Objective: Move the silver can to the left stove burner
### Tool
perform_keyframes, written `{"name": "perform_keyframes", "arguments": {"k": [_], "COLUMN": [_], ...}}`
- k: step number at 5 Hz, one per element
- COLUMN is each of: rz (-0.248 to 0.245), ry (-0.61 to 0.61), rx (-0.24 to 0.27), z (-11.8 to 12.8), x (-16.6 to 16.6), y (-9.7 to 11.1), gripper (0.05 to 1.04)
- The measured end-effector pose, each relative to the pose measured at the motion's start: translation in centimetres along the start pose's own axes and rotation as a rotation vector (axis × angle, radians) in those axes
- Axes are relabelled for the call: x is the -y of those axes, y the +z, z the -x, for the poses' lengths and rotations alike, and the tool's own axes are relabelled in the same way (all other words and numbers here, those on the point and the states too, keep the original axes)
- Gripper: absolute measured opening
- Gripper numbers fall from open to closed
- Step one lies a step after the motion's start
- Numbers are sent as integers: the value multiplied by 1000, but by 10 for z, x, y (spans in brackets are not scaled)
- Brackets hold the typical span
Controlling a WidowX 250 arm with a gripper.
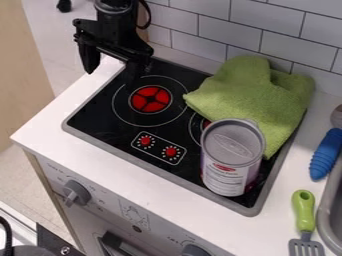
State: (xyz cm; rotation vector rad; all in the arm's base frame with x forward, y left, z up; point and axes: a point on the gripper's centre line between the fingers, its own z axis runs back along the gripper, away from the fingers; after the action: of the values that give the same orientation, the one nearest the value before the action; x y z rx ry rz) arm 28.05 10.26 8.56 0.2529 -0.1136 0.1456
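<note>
Right of and below the gripper [113, 64], the can [230, 155] and towel [254, 92] partly hide the right burner [205, 123]; farther from the gripper, the picture's edges cut off the spatula [303, 210] and sink [326, 217].

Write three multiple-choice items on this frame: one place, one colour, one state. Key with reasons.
1. Where is the silver can?
A) On the left burner
B) On the right side of the stove top
C) In the sink

2. What colour is the cloth?
A) Green
B) Blue
C) White

3. How are the gripper's fingers?
A) Shut on the can
B) Shut on the cloth
C) Apart, holding nothing

Key:
1. B: the can stands upright over the right burner, partly hiding it.
2. A: the crumpled cloth behind the can is green all over.
3. C: the two fingers are spread at the stove's far left corner, with nothing between them.
</note>
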Motion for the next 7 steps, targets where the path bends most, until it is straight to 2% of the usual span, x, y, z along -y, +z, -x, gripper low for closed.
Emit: {"name": "perform_keyframes", "arguments": {"k": [1, 2, 3, 5, 6, 7], "rz": [6, 21, 83, 182, 203, 207], "ry": [0, -3, -22, -111, -155, -170], "rx": [-29, -80, -87, -133, -157, -150], "z": [5, 16, 32, 78, 103, 117], "x": [2, 11, 17, 50, 74, 100], "y": [-6, -6, 15, 33, 43, 46], "gripper": [998, 998, 998, 998, 998, 998]}}
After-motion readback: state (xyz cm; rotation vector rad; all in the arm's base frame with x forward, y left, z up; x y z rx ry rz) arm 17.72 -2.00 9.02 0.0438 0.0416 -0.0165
